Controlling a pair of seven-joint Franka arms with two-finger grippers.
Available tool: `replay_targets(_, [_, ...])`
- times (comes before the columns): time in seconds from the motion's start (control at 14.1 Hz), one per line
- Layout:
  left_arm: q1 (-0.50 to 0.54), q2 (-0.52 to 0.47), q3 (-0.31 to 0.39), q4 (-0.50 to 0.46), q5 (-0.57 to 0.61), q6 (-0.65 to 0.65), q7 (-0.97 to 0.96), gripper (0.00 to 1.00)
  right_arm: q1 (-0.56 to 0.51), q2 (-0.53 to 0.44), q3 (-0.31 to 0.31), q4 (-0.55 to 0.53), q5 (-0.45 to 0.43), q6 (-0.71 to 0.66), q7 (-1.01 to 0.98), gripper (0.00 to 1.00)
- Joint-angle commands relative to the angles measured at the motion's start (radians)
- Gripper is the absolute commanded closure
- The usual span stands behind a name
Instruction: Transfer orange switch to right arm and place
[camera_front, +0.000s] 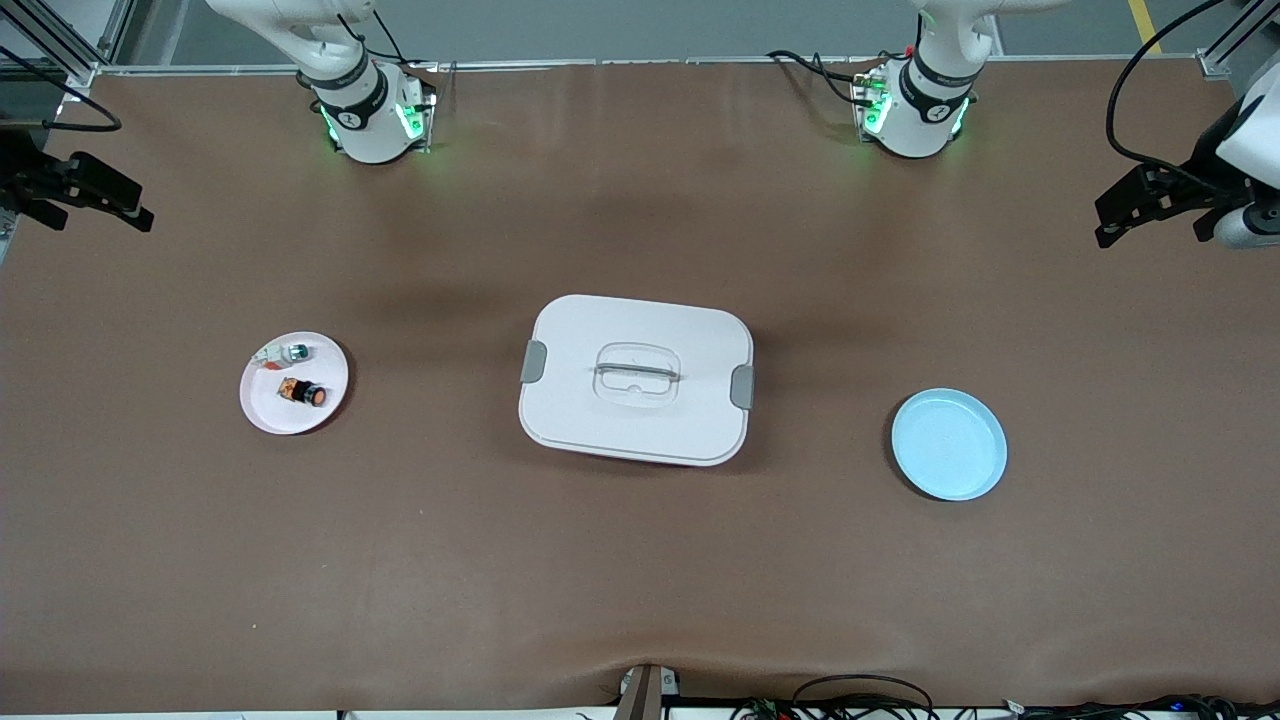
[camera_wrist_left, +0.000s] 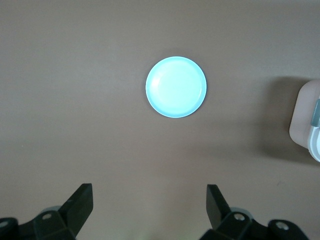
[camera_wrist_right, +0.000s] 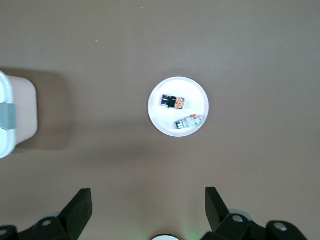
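Orange switch lies on its side in the white plate toward the right arm's end of the table, untouched by either gripper; no step of the task is yet in hand. Nearest the front camera sits the light blue plate, toward the left arm's end, and it holds nothing. Slightly farther up the table, at the middle, stands the white lidded box with grey latches at both ends and its lid shut; its contents cannot be seen. The white plate carries two items: the orange switch and, just beside it on the side farther from the front camera, a small white-and-green part. Both arms wait high at the table's ends. The right gripper hangs over the table by the white plate, its fingers spread wide with nothing between them. The left gripper hangs over the table by the blue plate, likewise spread and empty. In my judgement the task stands at its start: the first move calls for a gripper to descend onto the white plate and pinch the orange switch alone, without disturbing the neighbouring part, before any handover and placement.
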Motion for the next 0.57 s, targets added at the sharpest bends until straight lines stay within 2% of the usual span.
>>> replay_targets(0.0, [-0.004,-0.012,0.006,0.000,-0.014,0.001,0.017,0.00,-0.011,-0.026,-0.001,-0.017,0.027,0.014,-0.011,0.00])
replay_targets(0.5, [-0.004,-0.012,0.004,0.000,-0.014,0.001,0.017,0.00,-0.008,-0.026,0.003,-0.015,0.020,0.020,-0.012,0.00])
